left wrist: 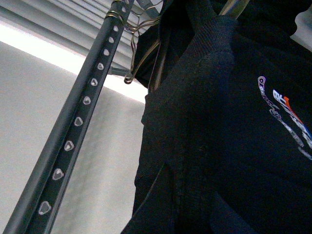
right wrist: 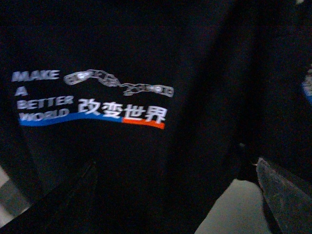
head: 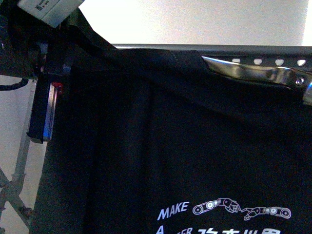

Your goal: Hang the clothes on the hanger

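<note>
Black T-shirt (head: pixel 195 161) at rack rail (head: pixel 273 49), left gripper (head: pixel 45 106) beside it, opening cannot be told

In the front view the left arm (head: pixel 29 53) fills the 10 o'clock corner. Its topmost part is a white, box-shaped housing (head: pixel 48 9) with a pale label whose dark print is too small to read. Under it the casing is matt black, and a black cable (head: pixel 12 86) shows at 9 o'clock. Lower is a glossy black oblong block (head: pixel 43 114) with a small red glow near its top and a blue sheen along one edge. In the right wrist view, at 5 o'clock, the right gripper (right wrist: pixel 280 187) shows one dark grey, rough-faced part with a pale fleck on its edge.
</note>
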